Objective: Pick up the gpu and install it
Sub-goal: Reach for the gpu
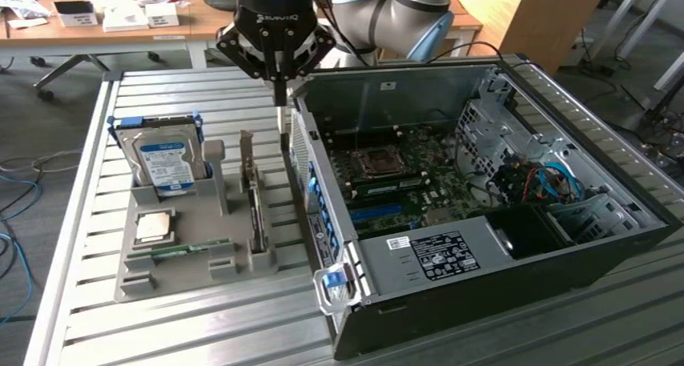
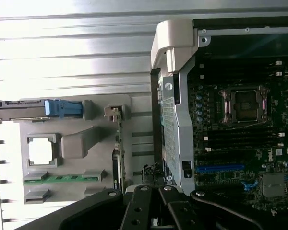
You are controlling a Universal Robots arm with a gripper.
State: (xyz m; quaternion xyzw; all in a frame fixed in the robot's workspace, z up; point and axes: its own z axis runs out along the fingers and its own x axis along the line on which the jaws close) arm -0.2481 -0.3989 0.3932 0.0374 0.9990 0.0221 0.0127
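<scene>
Gpu (image 1: 255,199): one, upright in tray (image 1: 176,279); one hard drive (image 1: 163,162), one memory stick (image 1: 182,250); fingers (image 1: 280,90) pressed together above.

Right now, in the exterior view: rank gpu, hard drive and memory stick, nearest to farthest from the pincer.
1. gpu: on edge in the tray, its far end right by the shut pincer.
2. hard drive: upright at the tray's far corner, toward the exterior view's left.
3. memory stick: on its long edge near the tray's near end.

Tight gap between gpu (image 1: 255,202) and case (image 1: 481,294)
</scene>
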